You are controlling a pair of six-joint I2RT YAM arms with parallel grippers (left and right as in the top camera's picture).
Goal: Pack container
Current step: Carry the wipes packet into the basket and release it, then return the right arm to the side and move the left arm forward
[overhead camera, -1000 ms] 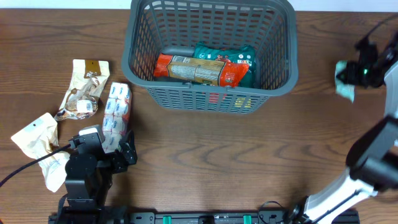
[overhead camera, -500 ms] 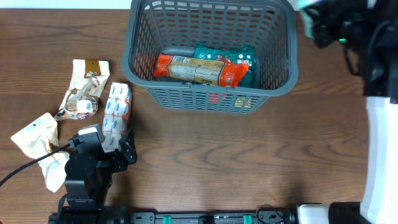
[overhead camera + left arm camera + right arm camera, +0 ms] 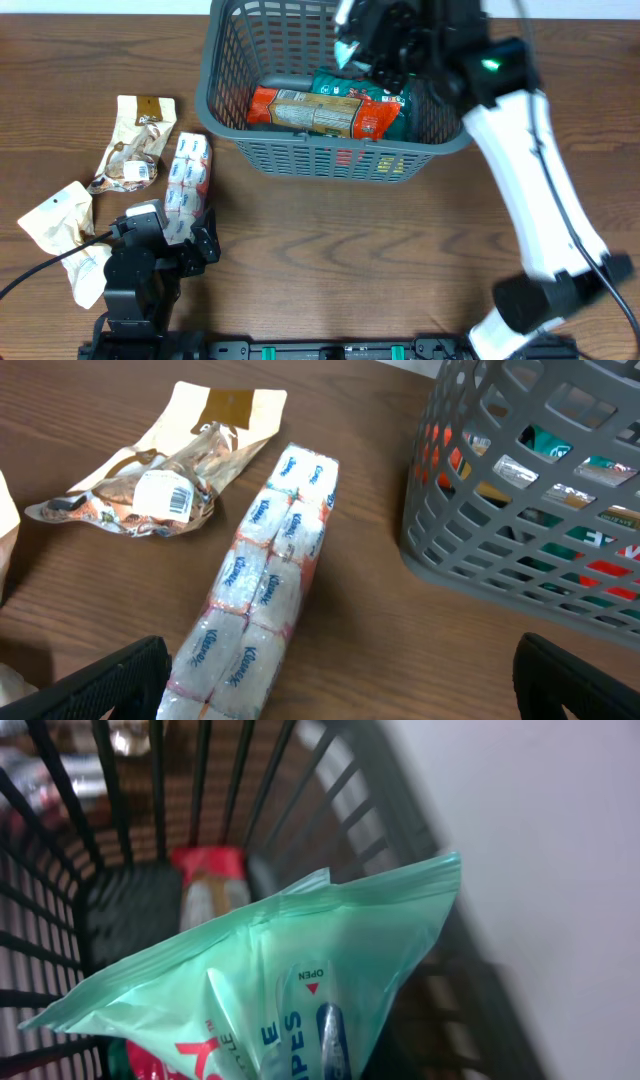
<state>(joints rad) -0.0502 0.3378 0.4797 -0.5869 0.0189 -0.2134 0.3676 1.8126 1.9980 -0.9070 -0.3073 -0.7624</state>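
Overhead view: dark grey container [image 3: 222,120] at far centre of table [image 3: 350,250], far rim cut by frame top, near wall facing a wide stretch of bare wood. Inside, along near wall: orange pkt [image 3: 310,110], w/ dark green pkt [image 3: 372,88] touching its far-right side. Right gripper [image 3: 362,40] above container's far-right part, inside rim line, clamped on pale green wipes pkt [image 3: 270,980]; fingers themselves not visible in wrist view, pkt hanging over lattice wall and base, orange pkt below it. Left gripper [image 3: 340,670] at near left, jaws spread wide, nothing held; near end of tissue pack [image 3: 262,610] by fingers in view, contact can't be told. Tissue pack just left of container, narrow wood gap between the two. Crumpled cream wrapper [image 3: 135,150] just left of tissue pack; white pouch [image 3: 60,235] near left edge of table.
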